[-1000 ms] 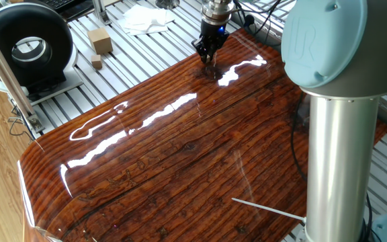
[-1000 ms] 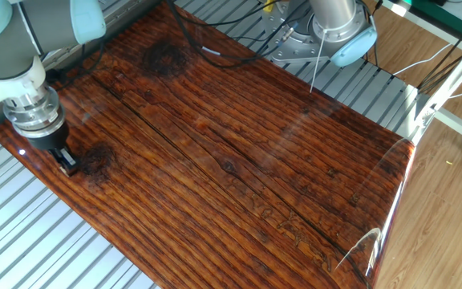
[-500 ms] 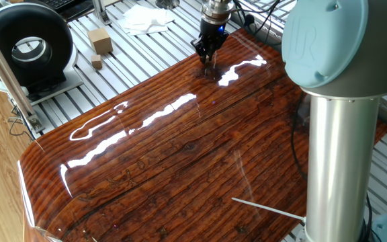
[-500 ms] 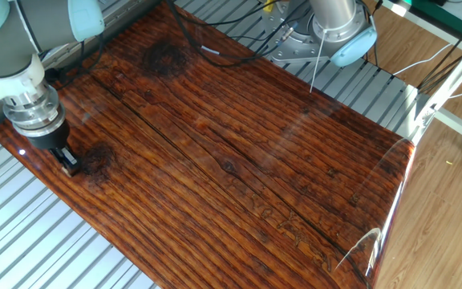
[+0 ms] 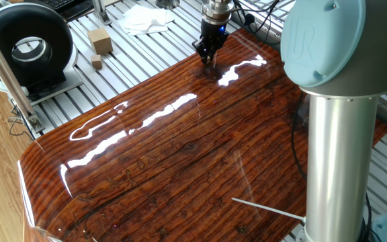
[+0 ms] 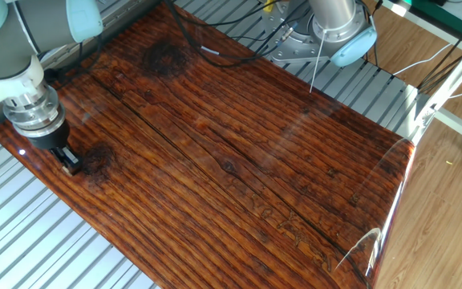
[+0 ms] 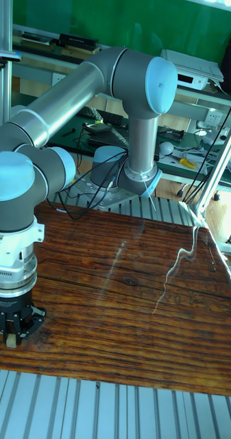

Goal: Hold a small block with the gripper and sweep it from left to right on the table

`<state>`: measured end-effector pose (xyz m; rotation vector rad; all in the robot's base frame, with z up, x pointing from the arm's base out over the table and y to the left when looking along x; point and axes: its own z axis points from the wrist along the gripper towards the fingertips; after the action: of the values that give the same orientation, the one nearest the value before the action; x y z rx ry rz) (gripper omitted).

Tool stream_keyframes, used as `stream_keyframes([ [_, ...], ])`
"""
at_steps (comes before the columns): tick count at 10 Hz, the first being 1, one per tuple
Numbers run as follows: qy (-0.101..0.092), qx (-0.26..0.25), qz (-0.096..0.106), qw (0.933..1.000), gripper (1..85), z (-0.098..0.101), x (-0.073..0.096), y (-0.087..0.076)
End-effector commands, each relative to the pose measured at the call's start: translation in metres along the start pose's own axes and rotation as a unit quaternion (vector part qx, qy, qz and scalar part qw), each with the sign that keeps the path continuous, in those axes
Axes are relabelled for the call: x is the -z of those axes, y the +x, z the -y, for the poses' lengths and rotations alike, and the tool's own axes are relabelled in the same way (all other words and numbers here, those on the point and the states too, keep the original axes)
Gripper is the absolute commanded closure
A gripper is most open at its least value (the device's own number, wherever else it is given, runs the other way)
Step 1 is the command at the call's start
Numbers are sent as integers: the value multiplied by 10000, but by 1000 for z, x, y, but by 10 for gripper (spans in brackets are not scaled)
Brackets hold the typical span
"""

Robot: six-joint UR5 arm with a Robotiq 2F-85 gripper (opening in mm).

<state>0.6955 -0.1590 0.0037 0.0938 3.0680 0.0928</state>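
Note:
The black gripper (image 5: pixel 207 58) stands upright at the far edge of the glossy reddish-brown table (image 5: pixel 180 161). In the other fixed view the gripper (image 6: pixel 69 166) is low at the table's (image 6: pixel 239 168) left edge, its tips on or just above the board. The tall fixed view shows the gripper (image 7: pixel 12 340) near the front left corner of the table (image 7: pixel 129 274), shut on the small block (image 7: pixel 12 341), a pale tan cube just showing between the fingertips. The block is barely visible in the two fixed views.
On the grey slatted base beyond the table lie a bigger tan box-shaped block (image 5: pixel 100 40), a smaller tan piece (image 5: pixel 97 62), a white cloth (image 5: pixel 146 19) and a black round device (image 5: pixel 25 47). The arm's thick column (image 5: pixel 334 148) rises at the right, and cables trail near its base (image 6: pixel 335 32).
Almost nothing differs. The gripper stays shut on the small block at the same edge of the table, with at most a tiny shift.

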Motion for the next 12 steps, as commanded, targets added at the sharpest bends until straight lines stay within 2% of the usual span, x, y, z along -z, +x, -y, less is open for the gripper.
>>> stream_keyframes([
  [1, -5, 64, 5, 10000, 847, 1, 0, 0],
  [5, 12, 195, -33, 9998, 847, 2, 2, 1],
  [12, -141, 200, -32, 9997, 847, -3, 3, -1],
])
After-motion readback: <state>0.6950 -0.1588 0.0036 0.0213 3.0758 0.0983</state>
